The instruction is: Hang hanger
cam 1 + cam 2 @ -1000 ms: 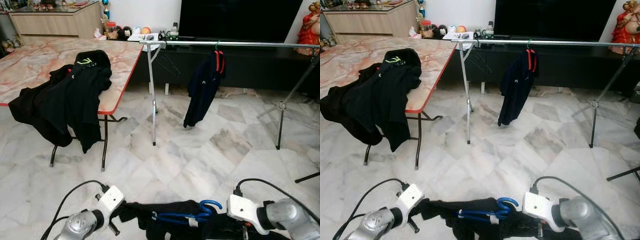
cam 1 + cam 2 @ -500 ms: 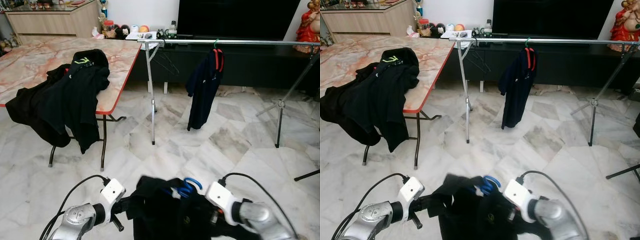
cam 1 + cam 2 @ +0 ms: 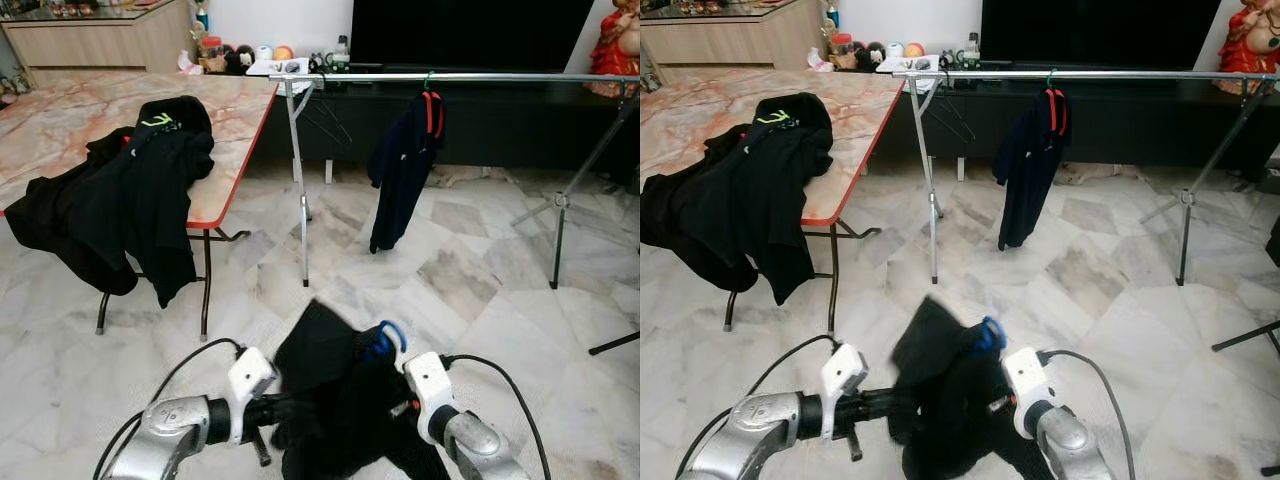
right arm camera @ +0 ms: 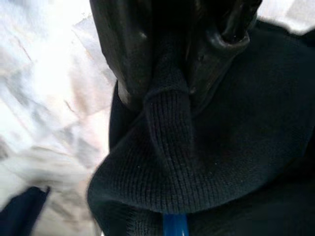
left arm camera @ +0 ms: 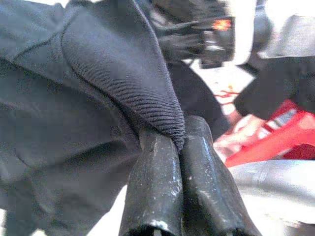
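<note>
Both the left gripper (image 5: 179, 147) and right gripper (image 4: 184, 73) are pinched on a black garment (image 3: 335, 400) with a blue hanger (image 3: 385, 338), held low above the marble floor (image 3: 470, 280), well short of the rail (image 3: 480, 77).

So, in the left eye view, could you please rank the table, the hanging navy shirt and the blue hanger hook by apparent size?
1. table
2. navy shirt
3. blue hanger hook, smallest despite being nearest
</note>
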Tool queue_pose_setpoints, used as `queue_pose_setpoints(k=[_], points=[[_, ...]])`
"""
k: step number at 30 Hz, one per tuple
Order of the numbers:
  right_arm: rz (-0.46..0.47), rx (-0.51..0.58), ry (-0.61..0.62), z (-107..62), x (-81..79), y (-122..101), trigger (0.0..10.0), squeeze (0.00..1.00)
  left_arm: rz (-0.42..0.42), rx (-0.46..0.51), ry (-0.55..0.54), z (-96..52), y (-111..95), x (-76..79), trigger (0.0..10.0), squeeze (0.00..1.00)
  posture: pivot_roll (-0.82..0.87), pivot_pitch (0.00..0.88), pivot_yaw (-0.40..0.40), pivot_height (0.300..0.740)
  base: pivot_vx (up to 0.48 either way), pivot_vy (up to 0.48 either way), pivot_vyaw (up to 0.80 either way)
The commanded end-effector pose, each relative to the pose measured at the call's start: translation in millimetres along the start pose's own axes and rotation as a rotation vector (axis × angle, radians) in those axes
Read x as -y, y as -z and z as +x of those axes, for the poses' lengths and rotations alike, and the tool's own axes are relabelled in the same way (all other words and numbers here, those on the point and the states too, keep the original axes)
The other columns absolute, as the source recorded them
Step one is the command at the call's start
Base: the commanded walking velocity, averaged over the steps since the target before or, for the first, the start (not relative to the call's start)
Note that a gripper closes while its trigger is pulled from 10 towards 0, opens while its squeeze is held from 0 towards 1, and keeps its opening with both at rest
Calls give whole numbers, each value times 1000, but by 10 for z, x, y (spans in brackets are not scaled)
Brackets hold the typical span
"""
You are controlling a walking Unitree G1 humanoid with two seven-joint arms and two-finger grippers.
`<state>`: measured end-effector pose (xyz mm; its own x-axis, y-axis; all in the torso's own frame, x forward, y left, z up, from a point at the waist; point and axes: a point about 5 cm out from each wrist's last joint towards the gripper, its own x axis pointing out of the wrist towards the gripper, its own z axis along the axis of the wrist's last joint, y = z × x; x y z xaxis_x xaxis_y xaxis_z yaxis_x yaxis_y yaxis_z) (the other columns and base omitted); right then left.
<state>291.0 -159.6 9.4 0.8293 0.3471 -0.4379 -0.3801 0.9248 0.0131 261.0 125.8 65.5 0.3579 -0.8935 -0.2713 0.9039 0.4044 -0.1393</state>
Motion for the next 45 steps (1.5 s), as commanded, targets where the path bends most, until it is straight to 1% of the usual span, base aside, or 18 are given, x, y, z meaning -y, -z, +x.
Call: queue_pose_setpoints(k=[1, 5, 6, 8, 9, 15, 17, 20, 22, 24, 25, 27, 30, 33, 36, 41, 43, 45], points=[[87, 44, 53, 6, 50, -41, 10000, 0, -13, -1, 52, 2, -4, 79, 0, 0, 77, 47, 26, 740, 0, 0, 0], [99, 47, 50, 9, 39, -39, 10000, 0, -13, -3, 57, 3, -6, 87, 118, 0, 77, 47, 26, 740, 0, 0, 0], [100, 48, 46, 16, 21, -39, 10000, 0, -22, -9, 58, -8, -6, 90, 1569, 0, 77, 42, 27, 740, 0, 0, 0], [100, 48, 46, 16, 21, -39, 10000, 0, -22, -9, 58, -8, -6, 90, 1569, 0, 77, 42, 27, 740, 0, 0, 0], [95, 51, 37, 31, -3, -51, 10000, 0, -24, -18, 50, -30, -3, 75, 10000, 1000, 79, 38, 28, 740, 0, 0, 0], [62, 45, -21, 75, -83, -86, 10000, 0, -21, -33, 23, -64, -5, 56, 10000, 1000, 79, 36, 29, 740, 0, 0, 0], [-7, 5, -75, 83, -124, -63, 10000, 0, -19, -20, -22, -55, -34, 25, 10000, 1000, 76, 44, 21, 740, 0, 0, 0], [-48, -27, -129, 67, -130, -28, 10000, 0, -14, -21, -45, -62, -49, 7, 10000, 1000, 75, 46, 19, 740, 0, 0, 0], [-109, -43, -211, 36, -127, -18, 10000, 0, 1, -22, -109, -92, -60, -68, 10000, 1000, 76, 47, 19, 740, 0, 0, 0], [-159, -35, -303, -3, -114, -41, 10000, 0, 13, -16, -146, -130, -81, -122, 10000, 1000, 79, 48, 18, 740, 0, 0, 0], [-159, -35, -303, -3, -114, -41, 10000, 0, 13, -16, -146, -130, -81, -122, 10000, 1000, 79, 48, 18, 740, 0, 0, 0], [-214, -9, -384, -59, -27, -125, 10000, 0, 19, -16, -158, -194, -107, -155, 10000, 1000, 79, 48, 16, 740, 0, 0, 0], [-243, -3, -412, -93, 40, -167, 10000, 0, 22, -18, -153, -234, -120, -157, 10000, 1000, 79, 48, 14, 740, 0, 0, 0], [-300, 10, -480, -197, 200, -238, 10000, 0, 50, -95, -136, -314, -65, -172, 10000, 1000, 93, 46, 8, 740, 0, 0, 0], [-387, -31, -595, -303, 234, -186, 10000, 0, 70, -166, -108, -366, 24, -163, 10000, 1000, 92, 42, 8, 740, 0, 0, 0], [-465, -141, -787, -452, 248, -39, 10000, 0, 85, -245, -52, -408, 104, -134, 10000, 1000, 97, 39, 7, 740, 0, 0, 0], [-484, -184, -838, -478, 229, 18, 10000, 0, 91, -259, -26, -399, 113, -111, 10000, 1000, 97, 38, 8, 740, 0, 0, 0], [-557, -195, -883, -492, 191, 49, 10000, 0, 88, -251, -7, -381, 91, -96, 10000, 1000, 105, 36, 7, 740, 0, 0, 0]])
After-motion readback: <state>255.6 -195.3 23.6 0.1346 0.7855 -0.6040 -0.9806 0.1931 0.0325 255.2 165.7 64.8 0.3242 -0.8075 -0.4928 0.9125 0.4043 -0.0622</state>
